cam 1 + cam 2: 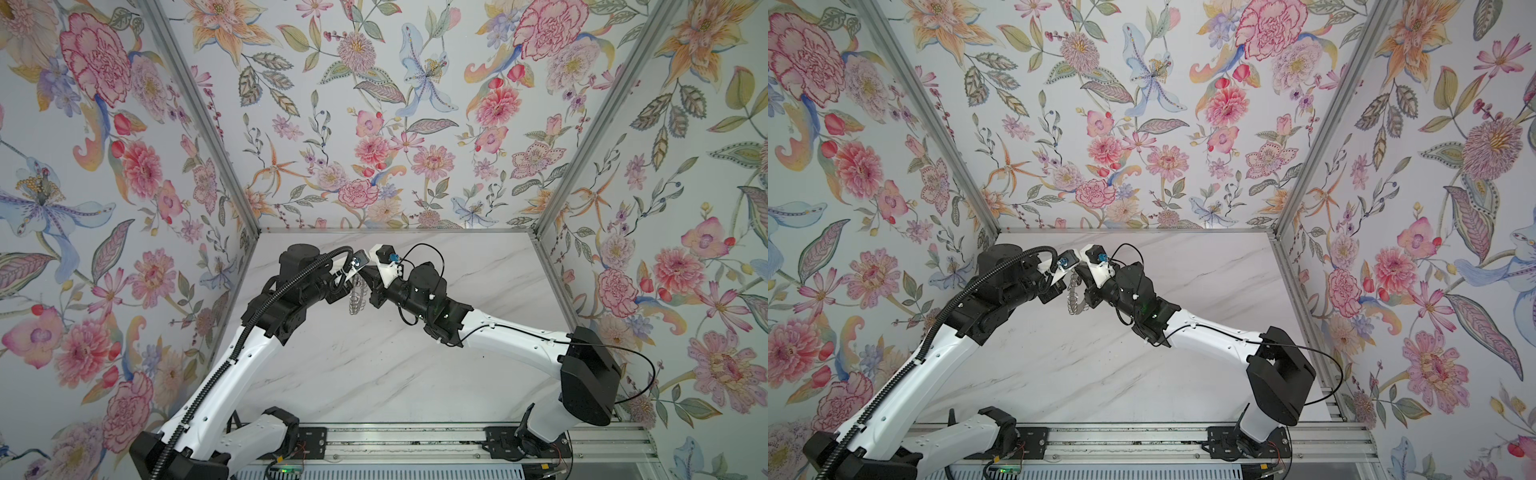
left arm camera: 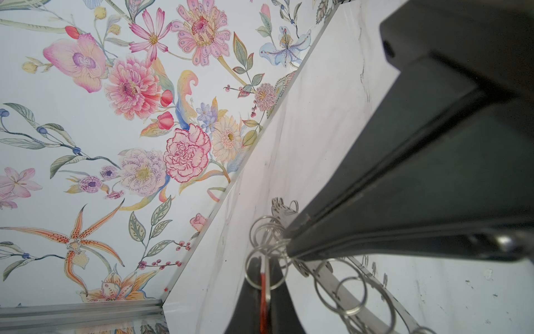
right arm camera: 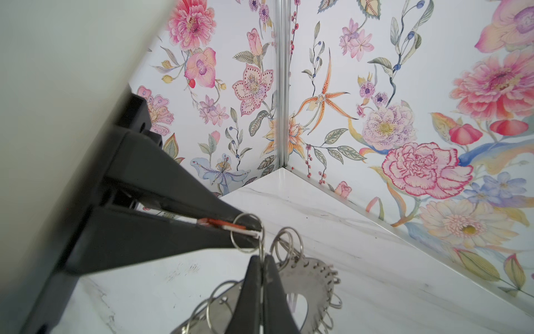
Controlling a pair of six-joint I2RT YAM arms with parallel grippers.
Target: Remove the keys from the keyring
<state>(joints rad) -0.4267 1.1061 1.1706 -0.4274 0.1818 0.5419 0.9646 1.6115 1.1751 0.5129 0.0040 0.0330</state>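
The walls (image 1: pixel 374 104) were the biggest thing in the room: flat panels printed all over with pink, orange and blue flowers, joined at the corners by bare aluminium posts (image 1: pixel 199 124). Below them lay the table (image 1: pixel 374 374), a smooth white slab with faint grey marble veins. The left arm (image 1: pixel 249 357) and the right arm (image 1: pixel 519 336), glossy white shells with matt black joints, leaned in from the near edge. They met over the middle of the table, toward its far side.

Between the two wrists was the keyring (image 3: pixel 313 277), a broad flat disc of dull silver metal with a round hole in it, like a wide washer. Its rim was pierced and strung with many thin wire loops (image 3: pixel 286 243). From above it showed nearly edge-on, and its low edge cleared the table.

The right pincer, two tapered matt black fingers, was pressed shut at the rim of the keyring among the loops. I could not make out whether it bit the plate itself or only a loop.

The left pincer, just beside it on the left, was closed on the orange-red fob (image 3: pixel 219 223). The fob was a slim oblong of plastic, and only its edge showed between the fingers. A thin split ring (image 3: pixel 232 235) at the fob's end circled those fingertips and linked to a loop that ran in between the right pincer's tips.
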